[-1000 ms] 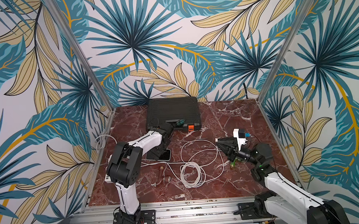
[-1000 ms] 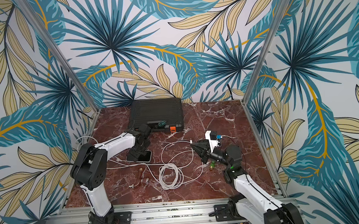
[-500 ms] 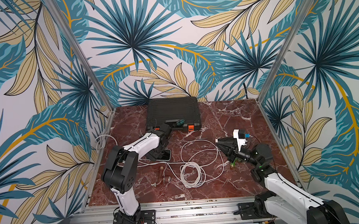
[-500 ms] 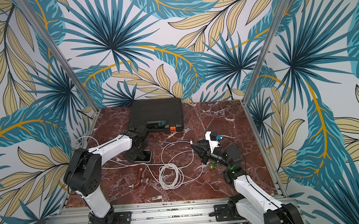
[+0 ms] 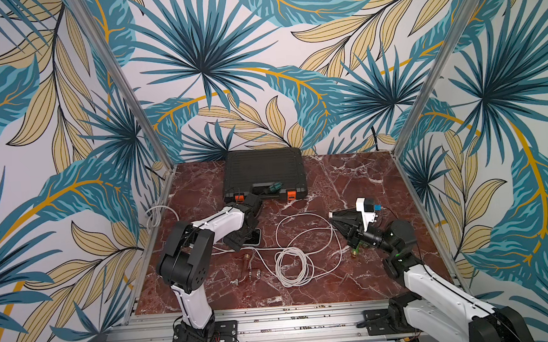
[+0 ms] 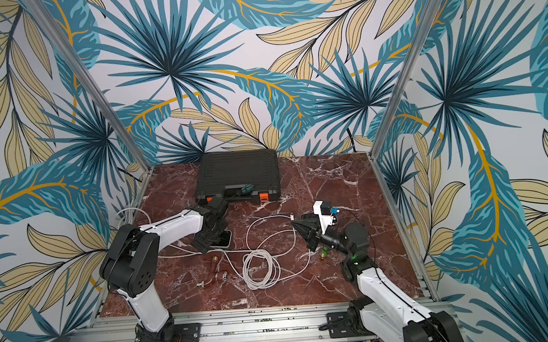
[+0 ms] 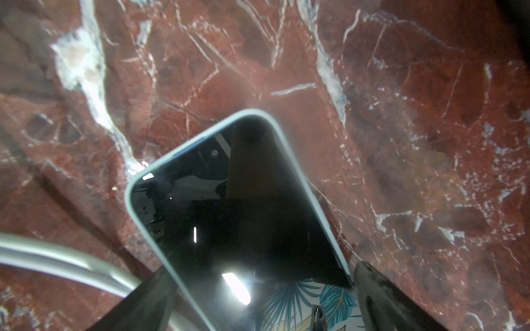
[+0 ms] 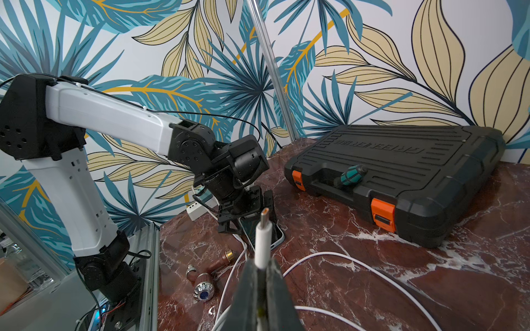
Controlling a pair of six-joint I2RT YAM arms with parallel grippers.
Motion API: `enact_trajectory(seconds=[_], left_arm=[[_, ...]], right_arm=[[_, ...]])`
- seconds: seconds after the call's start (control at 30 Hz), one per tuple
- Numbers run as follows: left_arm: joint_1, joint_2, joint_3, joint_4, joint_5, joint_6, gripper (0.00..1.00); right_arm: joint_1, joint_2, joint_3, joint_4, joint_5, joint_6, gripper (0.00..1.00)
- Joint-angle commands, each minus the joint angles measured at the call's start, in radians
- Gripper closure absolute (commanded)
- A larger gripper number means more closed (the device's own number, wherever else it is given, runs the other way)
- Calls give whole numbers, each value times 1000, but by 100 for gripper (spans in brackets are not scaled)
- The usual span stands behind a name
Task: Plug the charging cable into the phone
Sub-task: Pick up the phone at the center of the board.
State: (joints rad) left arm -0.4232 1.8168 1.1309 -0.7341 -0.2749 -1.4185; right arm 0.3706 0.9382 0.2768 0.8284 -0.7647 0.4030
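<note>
Left hand (image 7: 262, 270) is straddling the phone (image 7: 238, 215), spread wide; right hand (image 8: 262, 266) is pinching the charging cable (image 8: 263, 238), whose plug next needs steering into the phone.

Glossy phone (image 7: 243, 217), polished marble table (image 7: 401, 143), matt plastic case (image 8: 401, 160).

A case (image 5: 264, 172) sits at the back of the desk (image 5: 372, 270), centre frame. Below it, slightly left, lies a phone (image 5: 254, 236). A coiled cable (image 5: 291, 264) lies to the phone's lower right.
</note>
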Motion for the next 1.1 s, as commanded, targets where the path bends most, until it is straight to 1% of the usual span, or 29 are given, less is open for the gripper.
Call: enact_trajectory(seconds=[0.0, 0.17, 0.23, 0.37, 0.43, 0.57, 0.7, 0.8, 0.97, 1.07], left_arm=[[6, 40, 37, 3, -13, 27, 0], [8, 86, 77, 8, -12, 65, 0], [8, 99, 97, 23, -18, 102, 0], [17, 135, 163, 38, -40, 243, 0], [29, 160, 191, 55, -24, 332, 0], [38, 189, 227, 84, 1, 469, 0], [38, 177, 225, 101, 12, 554, 0], [36, 162, 218, 76, 34, 552, 0], [17, 144, 201, 34, 34, 496, 0], [10, 141, 199, 16, 61, 461, 0]], right_arm=[[6, -15, -15, -5, 5, -11, 100], [7, -13, -9, -11, 4, -12, 100], [7, -14, -7, -16, 4, -12, 100], [8, -15, -5, -22, 4, -13, 100], [7, -15, -5, -23, 3, -12, 100], [7, -10, -4, -22, 4, -11, 100], [7, -6, -1, -23, 7, -10, 100], [10, -3, 1, -21, 10, -10, 100], [9, 10, 3, -12, 7, -7, 100], [11, 10, 3, -16, 7, -8, 100]])
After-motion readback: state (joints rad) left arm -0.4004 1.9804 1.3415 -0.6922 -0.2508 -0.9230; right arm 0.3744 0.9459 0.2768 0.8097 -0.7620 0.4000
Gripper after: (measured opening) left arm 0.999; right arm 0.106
